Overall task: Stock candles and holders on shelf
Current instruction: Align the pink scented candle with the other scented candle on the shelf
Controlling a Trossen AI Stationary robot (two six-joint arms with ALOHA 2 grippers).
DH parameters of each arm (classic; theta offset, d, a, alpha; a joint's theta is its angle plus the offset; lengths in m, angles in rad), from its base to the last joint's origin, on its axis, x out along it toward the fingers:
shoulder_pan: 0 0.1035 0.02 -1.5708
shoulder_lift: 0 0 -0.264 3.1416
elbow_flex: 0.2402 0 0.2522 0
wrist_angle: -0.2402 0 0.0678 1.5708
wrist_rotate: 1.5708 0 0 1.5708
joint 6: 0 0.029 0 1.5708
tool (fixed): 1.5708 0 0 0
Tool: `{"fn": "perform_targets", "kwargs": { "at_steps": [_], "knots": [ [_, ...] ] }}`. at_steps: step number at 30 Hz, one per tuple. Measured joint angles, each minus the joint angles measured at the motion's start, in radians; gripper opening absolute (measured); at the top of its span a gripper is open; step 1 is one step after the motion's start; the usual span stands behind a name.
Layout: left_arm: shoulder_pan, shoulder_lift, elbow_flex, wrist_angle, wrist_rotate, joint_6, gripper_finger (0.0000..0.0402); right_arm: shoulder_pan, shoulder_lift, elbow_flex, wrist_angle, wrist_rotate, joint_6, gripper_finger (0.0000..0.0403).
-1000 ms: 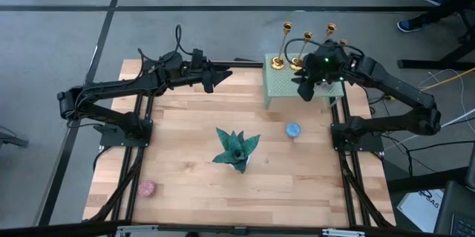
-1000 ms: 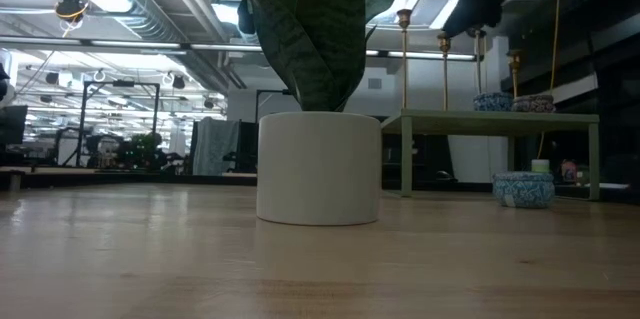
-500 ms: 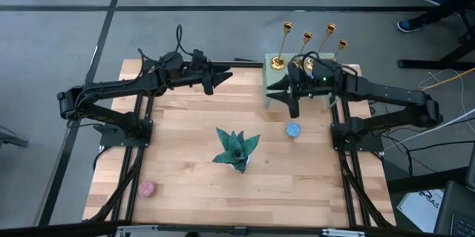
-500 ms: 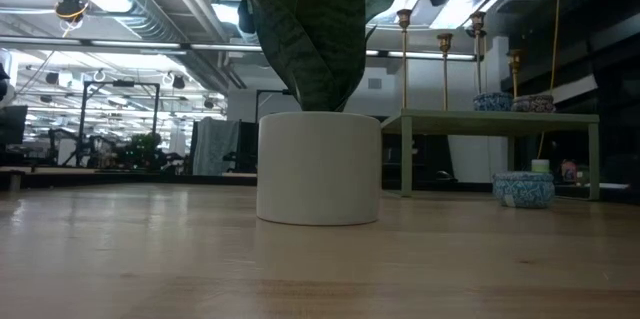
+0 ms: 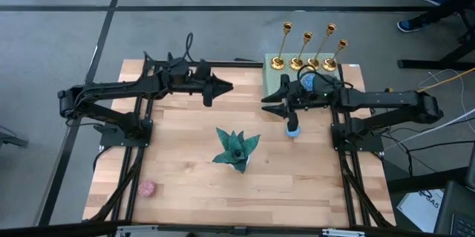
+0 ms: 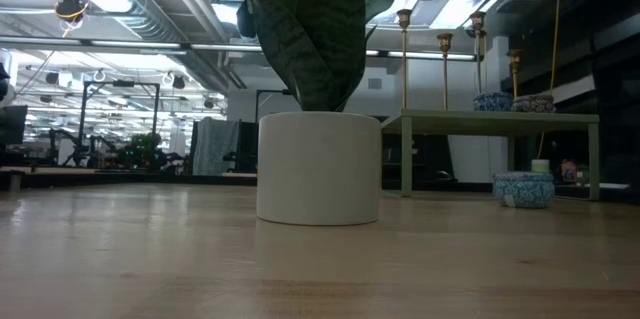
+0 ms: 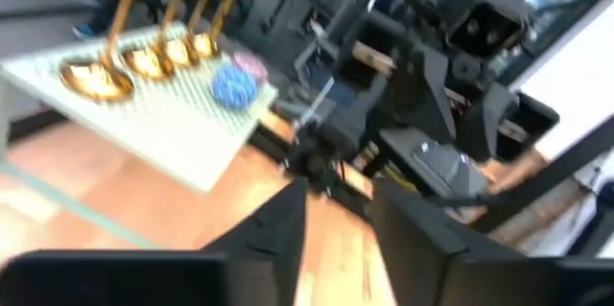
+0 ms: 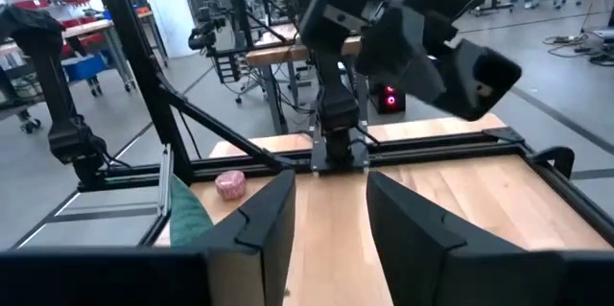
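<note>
Four gold holders [image 5: 308,62] and two candles [image 5: 308,81] stand on the green shelf [image 5: 276,82]. A blue candle [image 5: 294,129] lies on the table [image 5: 185,163] below the right hand [image 5: 286,107], fingers apart. The left hand [image 5: 223,87] is closing nearby.

Two black, angular, boxy-jointed arms are showing across the middle of the high view, with thin black cables looping above the left one. The left end effector [image 5: 223,86] and right end effector [image 5: 270,105] are tapering into dark wedge-shaped fingers [image 8: 269,212].
</note>
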Motion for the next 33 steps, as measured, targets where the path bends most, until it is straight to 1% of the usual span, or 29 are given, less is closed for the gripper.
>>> {"fn": "perform_targets", "kwargs": {
  "at_steps": [2, 5, 7, 9, 12, 15, 17, 19, 21, 23, 26, 28, 31, 33],
  "knots": [
    [-0.011, 0.0, 0.0, -0.032, 0.023, -0.01, 0.0079, 0.006, 0.0, -0.009, 0.007, 0.012, -0.001, 0.0134],
    [-0.036, 0.0, 0.0, -0.076, 0.03, -0.032, 0.002, 0.01, 0.012, -0.014, 0.013, 0.013, -0.002, 0.0134],
    [-0.052, 0.0, 0.0, -0.088, 0.033, -0.039, 0.0007, 0.01, 0.021, -0.015, 0.013, 0.013, -0.002, 0.0134],
    [-0.064, 0.0, 0.0, -0.101, 0.042, -0.038, 0.0003, 0.01, 0.027, -0.014, 0.02, 0.013, 0.006, 0.0134],
    [-0.076, 0.0, 0.0, -0.108, 0.06, -0.018, 0.0002, 0.023, 0.039, -0.014, 0.03, 0.014, 0.074, 0.0134],
    [-0.086, 0.0, 0.0, -0.111, 0.089, 0.015, 0.0002, 0.059, 0.051, -0.014, 0.078, 0.014, 0.127, 0.0134],
    [-0.097, 0.0, 0.0, -0.112, 0.101, 0.037, 0.0002, 0.092, 0.063, -0.014, 0.115, 0.018, 0.128, 0.0134],
    [-0.111, -0.006, 0.0, -0.132, 0.115, 0.057, 0.0002, 0.133, 0.081, -0.014, 0.155, 0.06, 0.11, 0.0134],
    [-0.133, -0.017, 0.0, -0.166, 0.121, 0.08, 0.0002, 0.171, 0.1, -0.014, 0.199, 0.128, 0.086, 0.0134],
    [-0.163, -0.038, 0.0, -0.239, 0.116, 0.108, 0.0002, 0.206, 0.121, -0.014, 0.232, 0.2, 0.077, 0.0134],
    [-0.226, -0.077, 0.0, -0.337, 0.055, 0.156, 0.0002, 0.246, 0.157, -0.014, 0.303, 0.272, 0.085, 0.0134],
    [-0.273, -0.103, 0.0, -0.395, 0.018, 0.177, 0.0002, 0.27, 0.185, -0.014, 0.377, 0.276, 0.099, 0.0134],
    [-0.344, -0.136, 0.0, -0.465, 0.008, 0.2, 0.0002, 0.307, 0.234, -0.008, 0.514, 0.276, 0.102, 0.0134],
    [-0.389, -0.146, 0.0, -0.51, 0.008, 0.205, 0.0002, 0.336, 0.274, 0.027, 0.559, 0.291, 0.102, 0.0134]
  ]
}}
